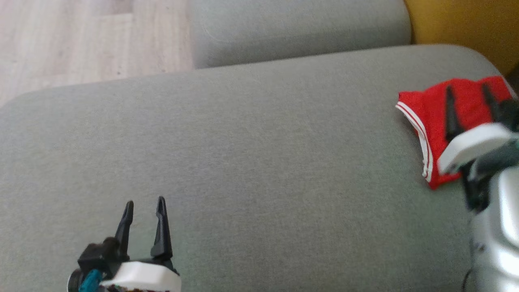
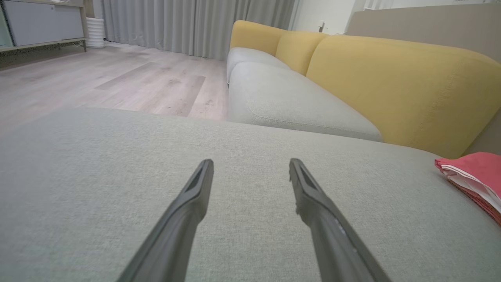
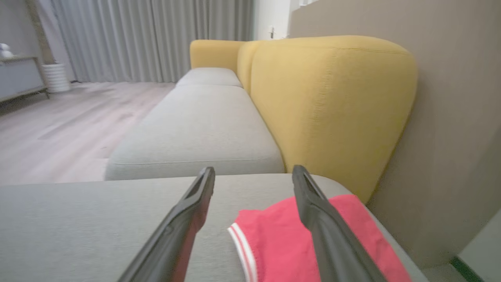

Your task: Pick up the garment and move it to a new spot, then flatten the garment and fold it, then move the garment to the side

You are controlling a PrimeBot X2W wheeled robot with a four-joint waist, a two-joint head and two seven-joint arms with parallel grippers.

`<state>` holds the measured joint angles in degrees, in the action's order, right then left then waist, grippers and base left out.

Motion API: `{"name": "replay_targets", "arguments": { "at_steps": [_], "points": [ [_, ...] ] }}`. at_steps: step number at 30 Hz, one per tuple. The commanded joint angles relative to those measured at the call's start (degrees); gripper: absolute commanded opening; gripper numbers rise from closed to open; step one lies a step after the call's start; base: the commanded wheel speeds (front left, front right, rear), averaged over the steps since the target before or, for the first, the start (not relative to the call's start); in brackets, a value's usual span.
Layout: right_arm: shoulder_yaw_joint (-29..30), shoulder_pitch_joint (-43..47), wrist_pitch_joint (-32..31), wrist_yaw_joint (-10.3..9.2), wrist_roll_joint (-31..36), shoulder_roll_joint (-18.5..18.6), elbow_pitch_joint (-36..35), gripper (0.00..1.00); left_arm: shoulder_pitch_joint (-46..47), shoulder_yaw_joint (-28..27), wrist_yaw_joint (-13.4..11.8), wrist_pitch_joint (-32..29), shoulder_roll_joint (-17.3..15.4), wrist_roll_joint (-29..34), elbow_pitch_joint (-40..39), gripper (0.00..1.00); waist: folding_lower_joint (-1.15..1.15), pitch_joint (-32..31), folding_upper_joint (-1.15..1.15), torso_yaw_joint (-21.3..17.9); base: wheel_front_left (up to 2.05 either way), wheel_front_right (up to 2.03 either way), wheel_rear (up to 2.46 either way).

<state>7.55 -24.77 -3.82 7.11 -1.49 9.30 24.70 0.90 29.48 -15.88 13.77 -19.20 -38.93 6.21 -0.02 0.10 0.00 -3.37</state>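
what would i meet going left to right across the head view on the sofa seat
left gripper → bare stretch of the grey seat cushion → red garment with white trim

Left pincer (image 1: 145, 201): two long black tapered fingers (image 1: 162, 231), white wrist housing (image 1: 142, 275), teal part (image 1: 90, 280). Right pincer (image 1: 466, 87): same, silver-grey forearm (image 1: 502, 227).

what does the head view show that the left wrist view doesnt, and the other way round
Head view adds: the right gripper, jaws open, over the red garment at the right end of the grey seat cushion. Left wrist view adds: grey curtains and a cabinet across the room. Both share: the cushion, the garment, the wood floor, a yellow backrest and the left gripper, jaws open above bare cushion.
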Motion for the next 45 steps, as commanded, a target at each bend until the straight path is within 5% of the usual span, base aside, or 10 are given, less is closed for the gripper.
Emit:
{"name": "replay_targets", "arguments": {
  "at_steps": [1, 8, 21, 43, 44, 45],
  "points": [
    [-2.02, 0.53, 0.98, 0.37, -0.53, -1.42, -4.11, 1.00, 1.38, -2.69, 0.07, 0.81, -0.42, 0.00, -1.31, 1.00, 0.02, -2.07, 0.00, 2.32, 0.00, 0.00, 0.00],
    [-4.08, 14.22, 3.84, 0.37, -1.42, -5.88, -13.52, 1.00, -1.44, -3.15, 0.47, 1.03, 0.02, -0.09, 0.09, 1.00, 0.02, -4.11, 0.00, 5.89, 0.00, 0.00, 0.00],
    [-8.01, 29.12, 9.22, 0.37, -6.28, -6.41, -19.70, 1.00, -3.76, -3.33, 0.96, 1.09, -0.36, -0.82, 1.16, 1.00, 0.02, -6.24, 0.00, 8.59, 0.00, 0.00, 0.00],
    [-9.28, 31.64, 11.24, 0.37, -7.57, -6.42, -18.51, 1.00, -3.93, -2.14, 0.28, -0.70, -0.75, -1.08, 2.39, 1.00, 0.02, -6.65, 0.00, 8.38, 0.00, 0.00, 0.00],
    [-7.77, 33.86, 10.47, 0.00, -7.59, -6.79, -16.76, 0.00, -6.16, -0.07, 0.68, -1.12, 0.17, -0.96, 3.92, 0.00, 0.02, -6.65, 0.00, 8.38, 0.00, 0.00, 0.00],
    [-7.77, 33.88, 10.37, -0.01, -7.58, -6.80, -16.07, 0.00, -6.16, 0.07, 0.69, -1.12, 0.31, -0.93, 4.49, 0.00, 0.02, -6.65, 0.00, 8.38, 0.00, 0.00, 0.00]
  ]
}}
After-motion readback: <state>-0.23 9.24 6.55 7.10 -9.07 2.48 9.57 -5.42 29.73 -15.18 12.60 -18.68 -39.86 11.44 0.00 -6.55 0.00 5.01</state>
